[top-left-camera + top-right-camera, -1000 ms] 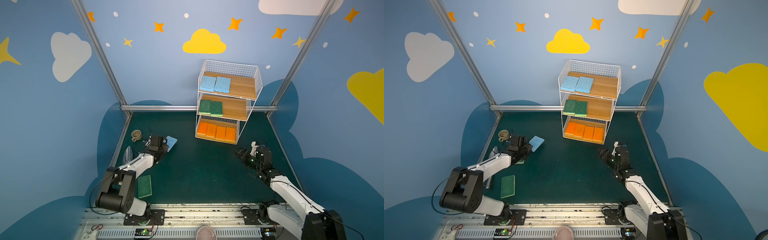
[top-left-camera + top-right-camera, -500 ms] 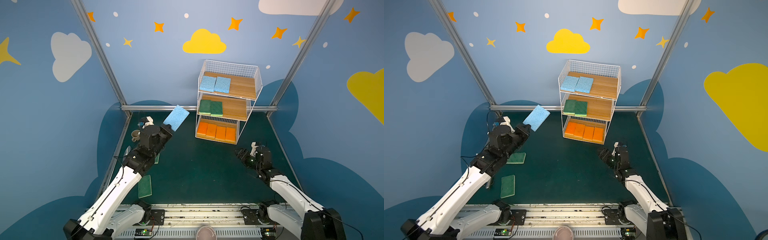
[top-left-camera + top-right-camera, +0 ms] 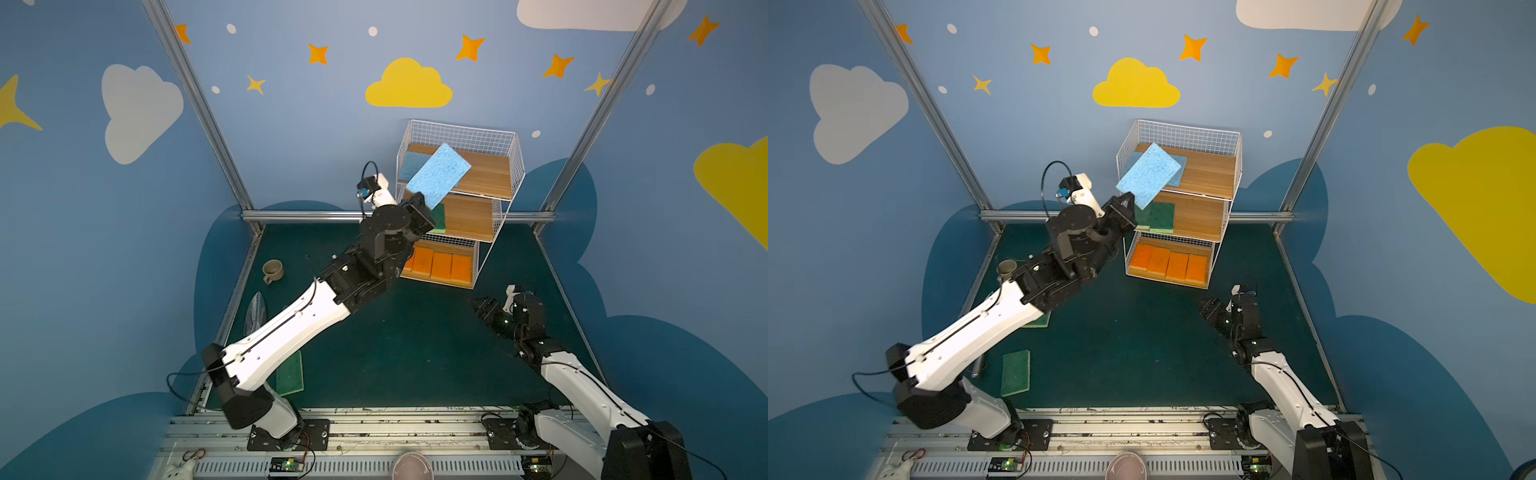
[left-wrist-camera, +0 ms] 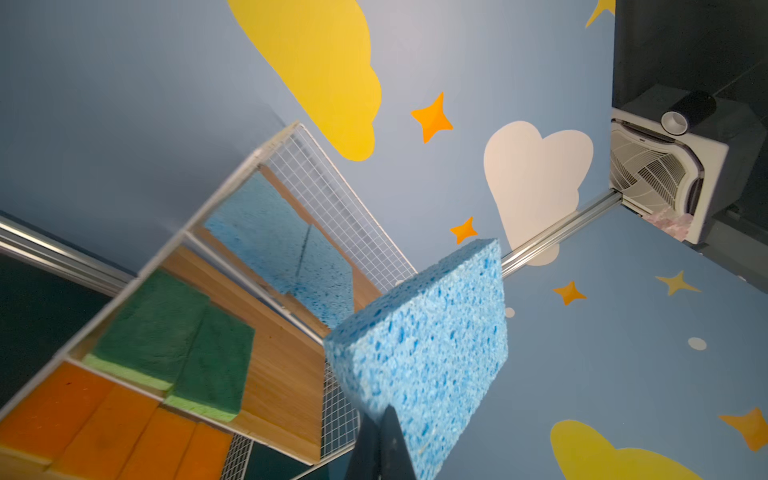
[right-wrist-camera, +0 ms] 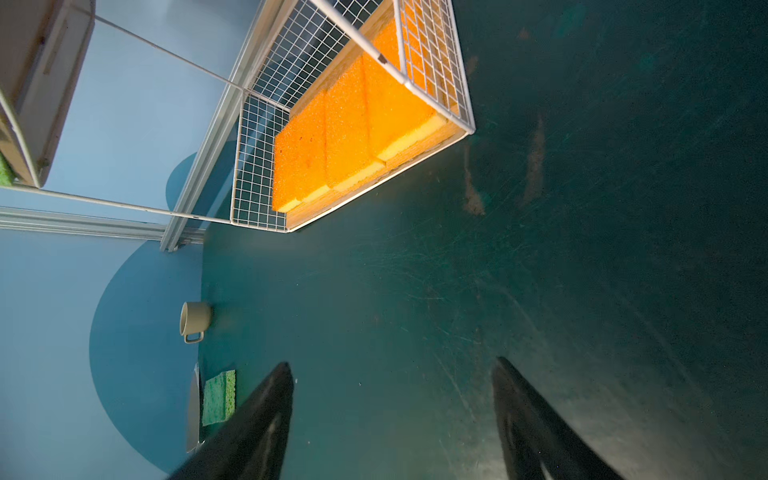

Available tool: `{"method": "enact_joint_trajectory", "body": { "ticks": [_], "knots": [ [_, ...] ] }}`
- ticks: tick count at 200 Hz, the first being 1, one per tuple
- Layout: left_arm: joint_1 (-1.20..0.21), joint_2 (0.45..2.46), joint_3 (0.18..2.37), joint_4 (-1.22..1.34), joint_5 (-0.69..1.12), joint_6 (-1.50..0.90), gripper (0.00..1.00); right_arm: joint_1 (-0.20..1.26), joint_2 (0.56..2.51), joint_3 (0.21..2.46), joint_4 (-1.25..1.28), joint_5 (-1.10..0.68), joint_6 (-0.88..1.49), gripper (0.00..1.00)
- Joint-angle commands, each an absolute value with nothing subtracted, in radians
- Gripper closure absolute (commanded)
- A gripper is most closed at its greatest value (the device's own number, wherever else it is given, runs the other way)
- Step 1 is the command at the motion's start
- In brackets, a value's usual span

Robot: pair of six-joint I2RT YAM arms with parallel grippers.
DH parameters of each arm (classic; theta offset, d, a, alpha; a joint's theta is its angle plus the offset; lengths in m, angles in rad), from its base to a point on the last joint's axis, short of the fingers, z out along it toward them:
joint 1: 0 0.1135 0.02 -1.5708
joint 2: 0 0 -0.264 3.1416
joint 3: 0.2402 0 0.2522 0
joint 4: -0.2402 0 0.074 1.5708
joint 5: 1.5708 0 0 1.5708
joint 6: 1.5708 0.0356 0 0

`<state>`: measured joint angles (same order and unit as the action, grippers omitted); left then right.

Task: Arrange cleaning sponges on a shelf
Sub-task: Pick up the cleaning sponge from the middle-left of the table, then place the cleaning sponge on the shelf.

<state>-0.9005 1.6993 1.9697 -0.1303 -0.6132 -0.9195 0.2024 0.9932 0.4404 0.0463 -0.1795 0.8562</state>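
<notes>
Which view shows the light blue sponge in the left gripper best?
The left wrist view: the held light blue sponge fills the foreground, pores sharp, pinched at its edge by the left gripper. Both top views show its broad face, tilted, before the shelf. The right wrist view misses it.

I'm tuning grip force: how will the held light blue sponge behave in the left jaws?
The light blue sponge looks porous, so probably light and squashy. Held at one end, it juts out without sagging: likely stiff. Rough pores should resist slipping.
</notes>
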Motion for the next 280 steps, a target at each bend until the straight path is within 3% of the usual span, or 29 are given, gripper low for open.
{"method": "enact_joint_trajectory", "body": {
  "ticks": [1,54,92,258,280],
  "knots": [
    [-0.907,1.822,2.133,-0.153,-0.567,-0.919,0.97,0.19,0.981,0.431,0.035,-0.177,0.841,0.26],
    [-0.917,2.159,2.576,-0.256,-0.548,-0.981,0.97,0.175,1.009,0.429,0.052,-0.195,0.842,0.26],
    [-0.927,2.316,2.768,-0.25,-0.58,-1.01,0.97,0.17,1.009,0.429,0.053,-0.196,0.839,0.26],
    [-0.913,2.417,2.78,-0.146,-0.655,-1.08,0.97,0.169,1.005,0.423,0.061,-0.212,0.848,0.26],
    [-0.91,2.422,2.78,-0.14,-0.649,-1.075,0.89,0.169,1.007,0.424,0.061,-0.213,0.85,0.25]
  ]
}}
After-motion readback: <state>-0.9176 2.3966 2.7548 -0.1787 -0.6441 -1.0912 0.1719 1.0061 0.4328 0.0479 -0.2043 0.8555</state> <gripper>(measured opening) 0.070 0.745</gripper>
